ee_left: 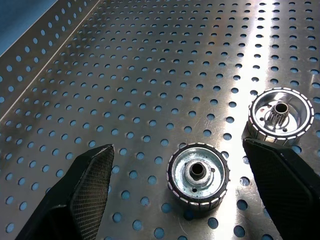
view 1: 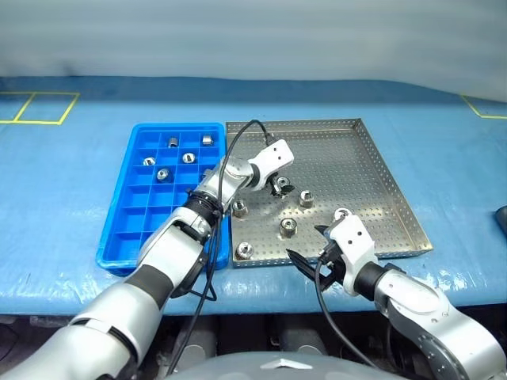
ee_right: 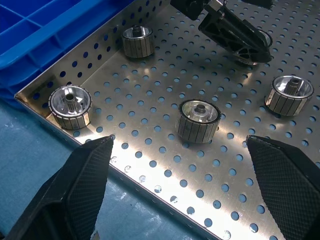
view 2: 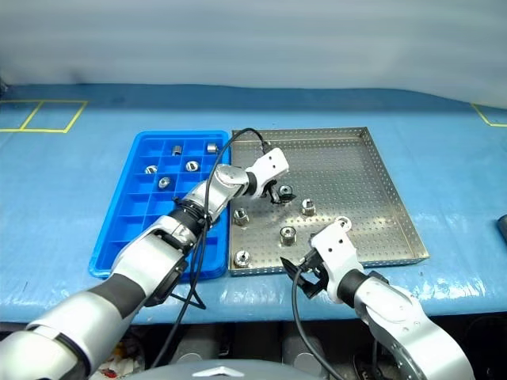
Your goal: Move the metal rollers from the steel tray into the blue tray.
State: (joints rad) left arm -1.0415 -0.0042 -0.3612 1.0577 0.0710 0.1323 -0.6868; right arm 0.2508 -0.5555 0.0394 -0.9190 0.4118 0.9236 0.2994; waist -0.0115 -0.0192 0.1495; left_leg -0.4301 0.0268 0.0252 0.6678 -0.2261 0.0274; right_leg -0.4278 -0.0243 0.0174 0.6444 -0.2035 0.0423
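The steel tray (view 1: pixel 348 166) lies on the blue table with the blue tray (view 1: pixel 150 215) against its left side. Several metal rollers (view 1: pixel 288 227) stand scattered in the steel tray's near half, and several more rollers (view 1: pixel 188 157) sit in the blue tray's far compartments. My left gripper (view 1: pixel 280 187) is open low over the steel tray's middle, and the left wrist view shows one roller (ee_left: pixel 198 177) between its fingers (ee_left: pixel 85 192) and another roller (ee_left: pixel 281 116) just beyond. My right gripper (view 1: pixel 310 247) is open at the tray's near rim, facing a roller (ee_right: pixel 198 120).
A black cable (view 1: pixel 238 150) arcs from the left wrist over the seam between the two trays. Yellow tape marks (view 1: pixel 40 107) lie on the table's far corners. A dark object (view 1: pixel 501 218) sits at the right edge.
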